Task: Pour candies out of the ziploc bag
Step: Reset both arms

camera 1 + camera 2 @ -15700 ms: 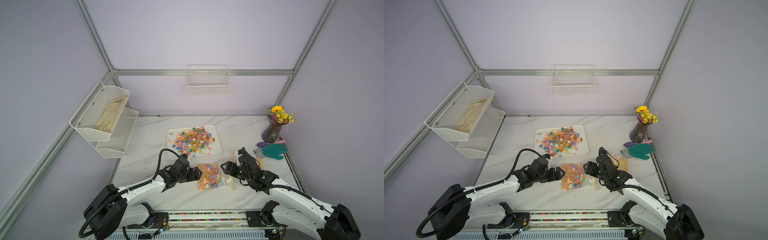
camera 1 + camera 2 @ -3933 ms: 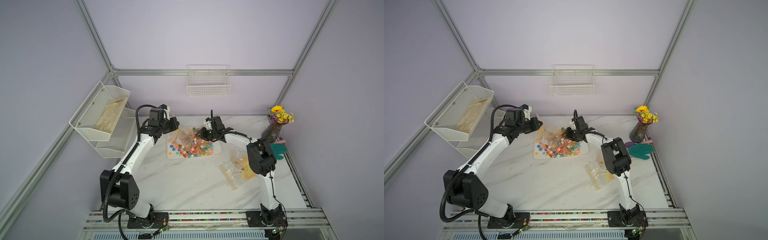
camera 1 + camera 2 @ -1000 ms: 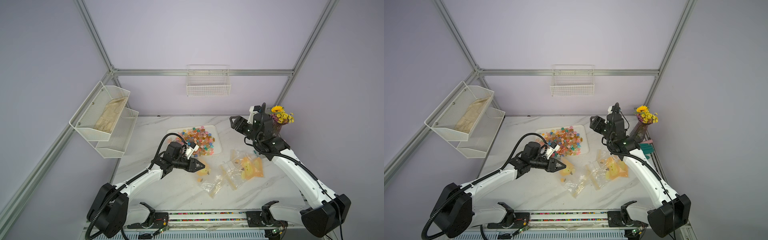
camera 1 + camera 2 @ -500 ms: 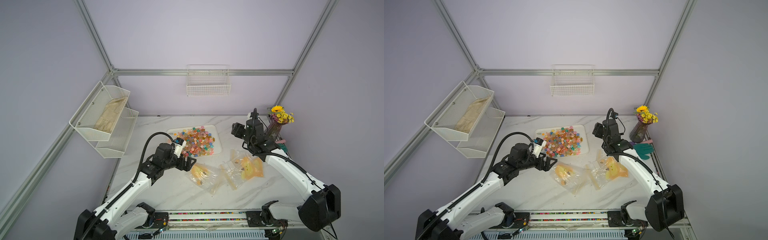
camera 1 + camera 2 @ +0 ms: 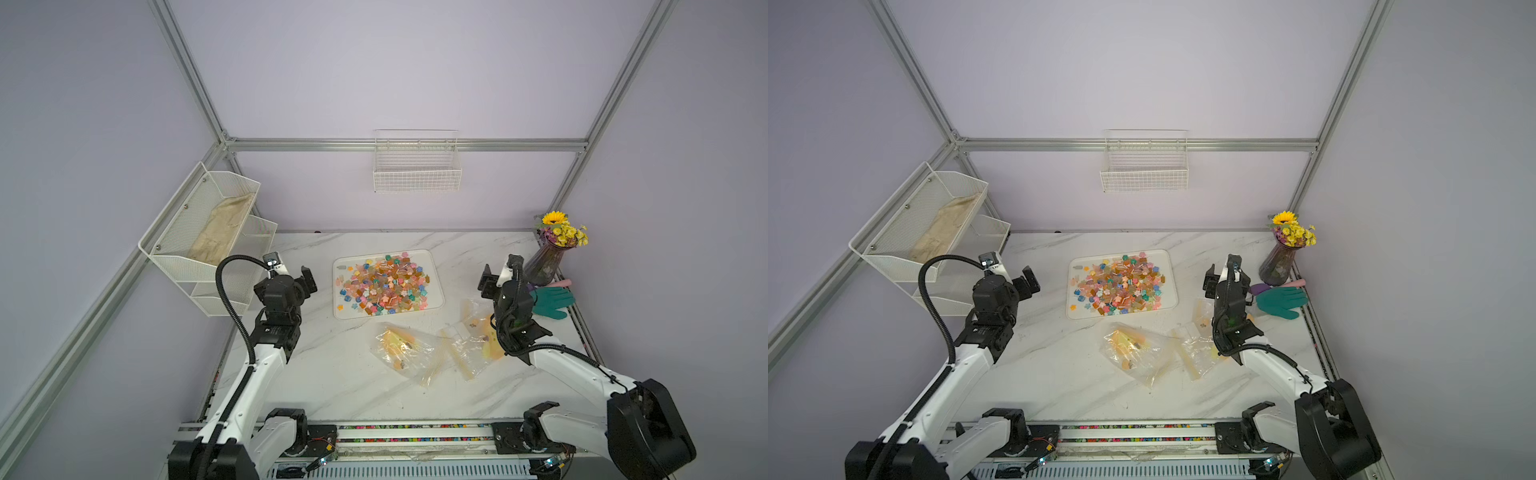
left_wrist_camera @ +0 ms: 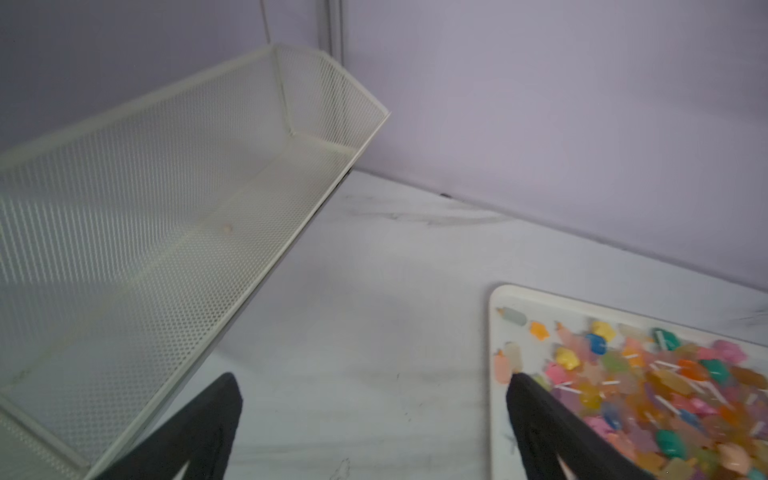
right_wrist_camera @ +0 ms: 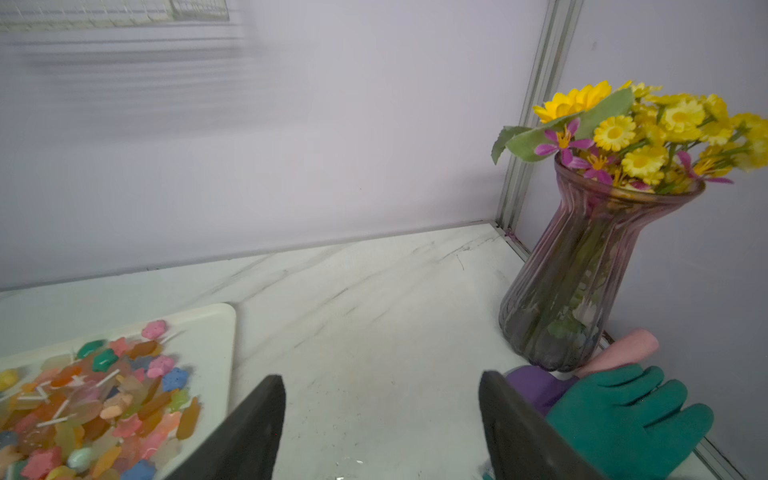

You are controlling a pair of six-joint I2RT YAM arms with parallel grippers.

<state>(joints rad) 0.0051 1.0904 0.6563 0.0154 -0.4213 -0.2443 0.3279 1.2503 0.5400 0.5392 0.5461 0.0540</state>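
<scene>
1. The marble worktop (image 5: 316, 374) carries everything you are working with.
2. A white mesh rack (image 5: 195, 232) hangs on the wall at the left edge, and a wire basket (image 5: 417, 166) hangs on the back wall.
3. Your left pincer (image 6: 370, 386) hovers over bare worktop between the mesh rack and the tray. Its jaws are spread wide and hold nothing.
4. Your right pincer (image 7: 380, 380) hovers between the tray and the vase, also spread wide with nothing in it.
5. The white tray (image 5: 435, 286) lies flat in the middle of the worktop.
6. The ziploc bag (image 5: 409, 347) lies crumpled on the worktop just in front of the tray, with neither pincer touching it. A second bag (image 5: 465, 345) lies beside it, partly under the right arm.
7. A purple vase (image 5: 542, 266) of yellow flowers stands in the far right corner, with a teal glove (image 5: 550, 301) next to it.
8. The candies (image 5: 384, 284) lie heaped on the tray. None remain inside the ziploc bag.
</scene>
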